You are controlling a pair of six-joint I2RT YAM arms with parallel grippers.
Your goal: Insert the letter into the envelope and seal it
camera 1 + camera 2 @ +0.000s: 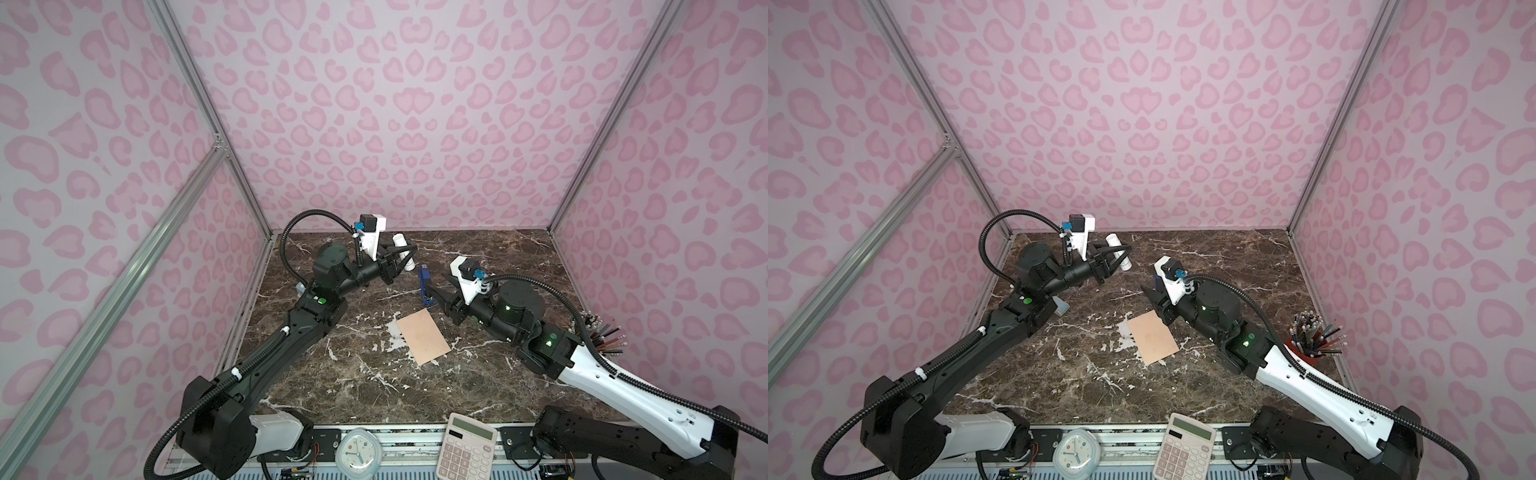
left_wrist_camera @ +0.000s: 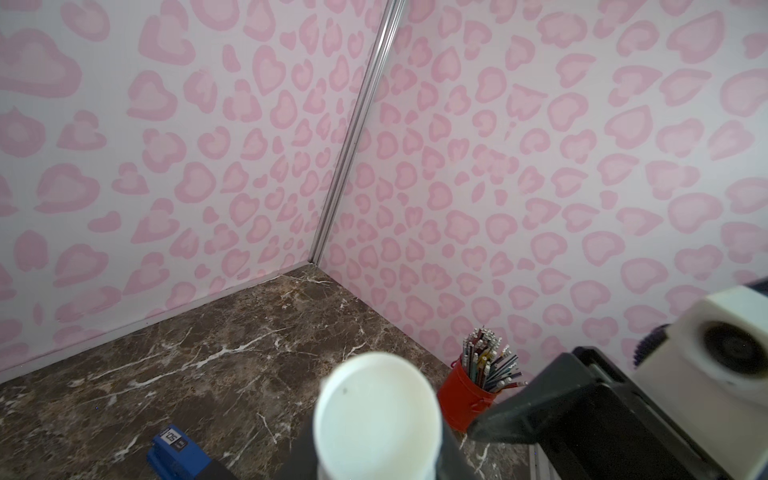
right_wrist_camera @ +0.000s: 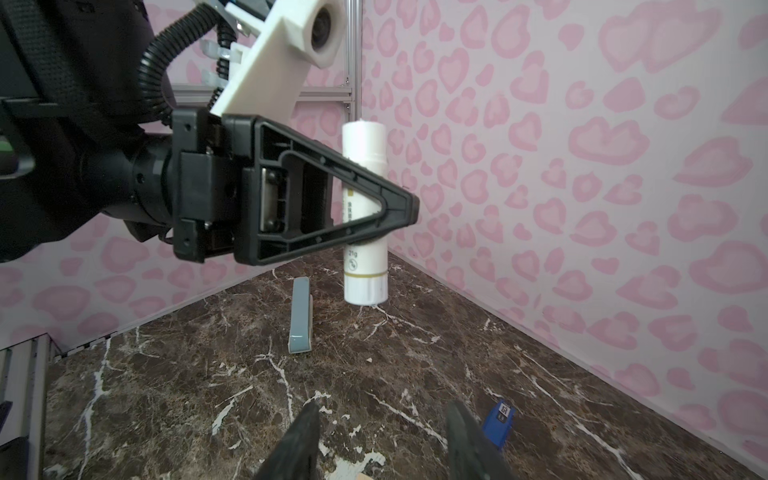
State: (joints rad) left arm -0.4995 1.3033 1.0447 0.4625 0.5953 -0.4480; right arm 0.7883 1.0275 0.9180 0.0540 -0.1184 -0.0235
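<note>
While the left gripper clenches a white cylindrical glue stick aloft, the right gripper hangs released, empty, near the plain peach paper envelope. Envelope flat on brown marble table, no flap standing open; letter unseen, presumably inside. Sealing likely done.

Pink wall panels printed with heart-shaped spots are enclosing the space on three sides, meeting at silver aluminium posts. A dark brown marble-patterned tabletop with white veins is serving as the floor, and soft, even light is falling across it.
</note>
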